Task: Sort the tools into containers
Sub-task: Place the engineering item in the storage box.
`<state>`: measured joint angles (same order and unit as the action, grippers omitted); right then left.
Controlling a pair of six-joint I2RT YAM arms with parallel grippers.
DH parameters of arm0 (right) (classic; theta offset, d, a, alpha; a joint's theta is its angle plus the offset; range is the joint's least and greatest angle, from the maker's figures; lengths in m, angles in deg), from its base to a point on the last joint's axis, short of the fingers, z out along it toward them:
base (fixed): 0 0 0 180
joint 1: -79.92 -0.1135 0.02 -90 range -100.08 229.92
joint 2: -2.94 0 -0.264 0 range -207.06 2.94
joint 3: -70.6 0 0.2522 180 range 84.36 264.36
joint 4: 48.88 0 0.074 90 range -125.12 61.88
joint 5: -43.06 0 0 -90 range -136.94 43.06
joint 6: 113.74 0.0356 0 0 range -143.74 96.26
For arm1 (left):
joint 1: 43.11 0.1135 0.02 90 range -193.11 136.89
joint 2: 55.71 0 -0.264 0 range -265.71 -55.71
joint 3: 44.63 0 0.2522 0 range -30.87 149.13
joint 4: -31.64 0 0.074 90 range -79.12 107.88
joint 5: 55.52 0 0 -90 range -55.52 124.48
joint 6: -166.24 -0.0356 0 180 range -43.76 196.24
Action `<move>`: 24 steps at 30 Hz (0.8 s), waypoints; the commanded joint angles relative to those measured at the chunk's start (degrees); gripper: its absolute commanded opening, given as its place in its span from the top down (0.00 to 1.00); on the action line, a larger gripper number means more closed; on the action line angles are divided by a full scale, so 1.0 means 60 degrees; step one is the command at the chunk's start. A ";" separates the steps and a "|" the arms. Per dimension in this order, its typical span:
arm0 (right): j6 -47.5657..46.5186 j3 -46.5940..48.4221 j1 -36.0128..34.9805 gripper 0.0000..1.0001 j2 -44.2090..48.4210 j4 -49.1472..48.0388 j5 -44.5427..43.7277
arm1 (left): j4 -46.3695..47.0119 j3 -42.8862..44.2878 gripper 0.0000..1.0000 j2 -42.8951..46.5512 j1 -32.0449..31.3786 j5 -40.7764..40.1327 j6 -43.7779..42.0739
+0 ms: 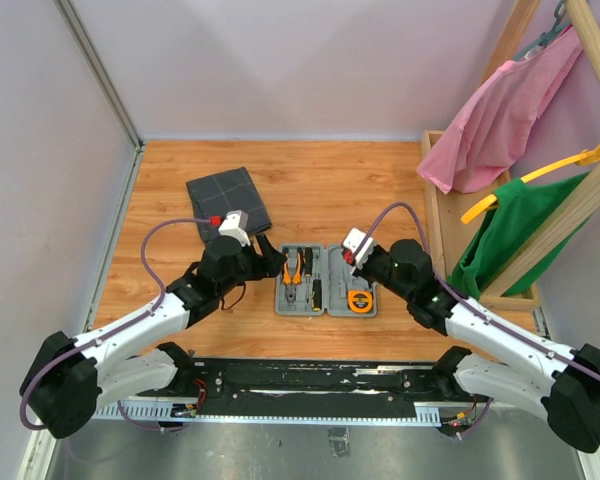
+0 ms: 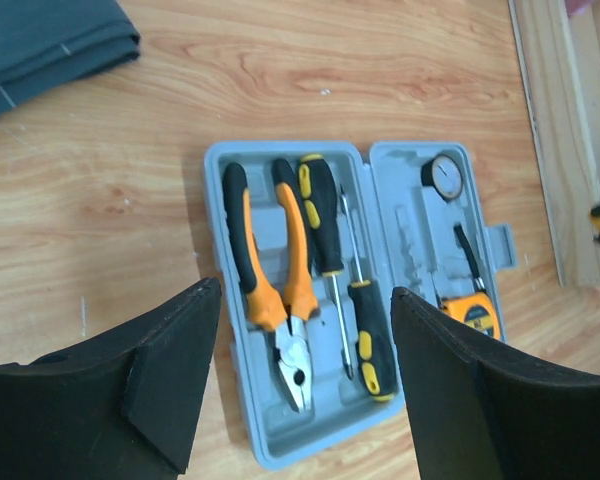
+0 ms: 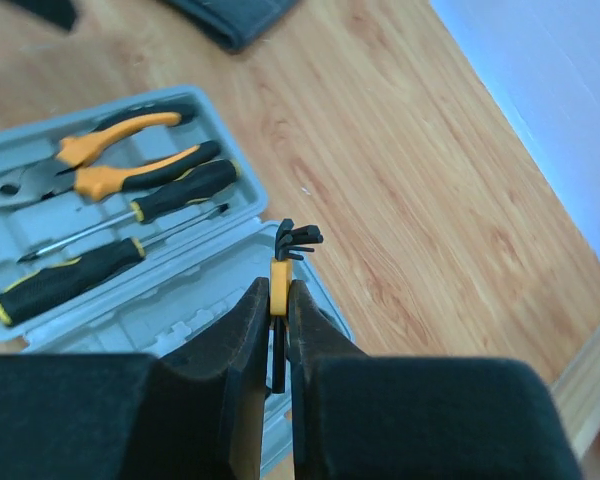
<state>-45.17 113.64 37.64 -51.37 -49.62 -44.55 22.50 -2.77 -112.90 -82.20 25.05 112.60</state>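
Note:
The light-grey case (image 1: 336, 268) lies open on the wooden table. Its left half holds orange-and-black pliers (image 2: 270, 285) and two black-and-yellow screwdrivers (image 2: 320, 215) (image 2: 372, 345). A roll of black tape and an orange tape measure (image 2: 472, 312) sit in the right half. My left gripper (image 2: 305, 385) hangs open above the pliers side, holding nothing. My right gripper (image 3: 278, 310) is shut on a small orange bit holder (image 3: 280, 275) with black hex keys fanning out of it, held above the case's edge (image 3: 170, 310). The dark grey pouch (image 1: 228, 200) lies flat at the back left.
A wooden clothes rack (image 1: 443, 200) with a pink garment (image 1: 500, 120) and a green one (image 1: 515, 225) on hangers stands along the table's right side. A wall and metal post (image 1: 100, 70) close off the left. A black rail (image 1: 310, 378) runs along the near edge.

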 commanded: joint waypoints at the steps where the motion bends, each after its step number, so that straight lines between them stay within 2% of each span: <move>1: -0.2589 0.0054 0.0310 0.96 -0.0360 0.0089 0.1960 | 0.1259 -0.0070 0.27 -0.0423 0.0592 0.0340 -0.0526; 6: -0.3986 0.0707 0.0933 0.98 -0.1378 0.1060 0.3159 | 0.2043 -0.0116 0.27 -0.0911 0.0960 0.0076 -0.0940; 11: -0.4934 0.1279 0.1169 0.98 -0.2262 0.1675 0.3744 | 0.2651 -0.0343 0.27 -0.1320 0.1209 0.0015 -0.1215; 14: -0.5638 0.1362 0.1211 0.97 -0.2813 0.1617 0.4038 | 0.3095 -0.0628 0.28 -0.1449 0.1227 -0.0073 -0.1325; 24: -0.7439 0.1591 0.1809 0.95 -0.4600 0.0449 0.4752 | 0.3163 -0.0785 0.28 -0.1501 0.1271 -0.0289 -0.1401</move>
<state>-82.88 120.55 45.33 -76.15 -42.89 -19.08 38.37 -6.94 -122.10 -75.06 25.07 105.67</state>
